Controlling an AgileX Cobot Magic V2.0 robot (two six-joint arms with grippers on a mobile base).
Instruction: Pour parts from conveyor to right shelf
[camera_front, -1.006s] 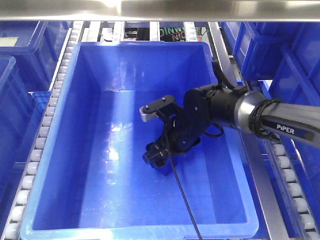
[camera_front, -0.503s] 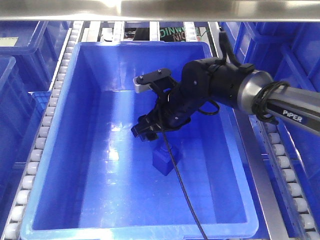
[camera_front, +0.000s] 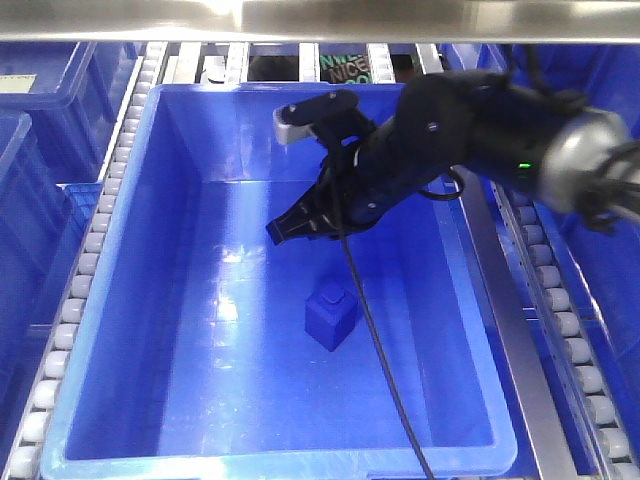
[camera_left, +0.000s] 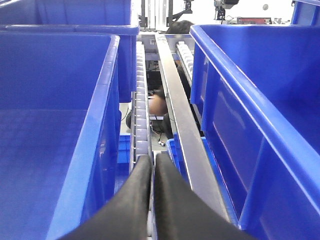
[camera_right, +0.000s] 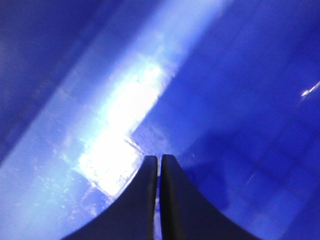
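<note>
One small bright-blue cube with a stud on top, the part, stands on the floor of a large blue bin on the right shelf. My right gripper hangs inside the bin, above and a little behind the cube, apart from it. Its jaws are shut with nothing between them. In the right wrist view, the right gripper shows only the shiny bin floor ahead. My left gripper is shut and empty, pointing along a roller rail between two bins. The conveyor is out of view.
More blue bins flank the middle one on both sides. A steel rail and white rollers run along its right wall. A steel crossbar spans the top. A black cable trails from the right arm across the bin.
My right gripper let go of the cube and rose up and back toward the far wall. The cube stays on the bin floor.
</note>
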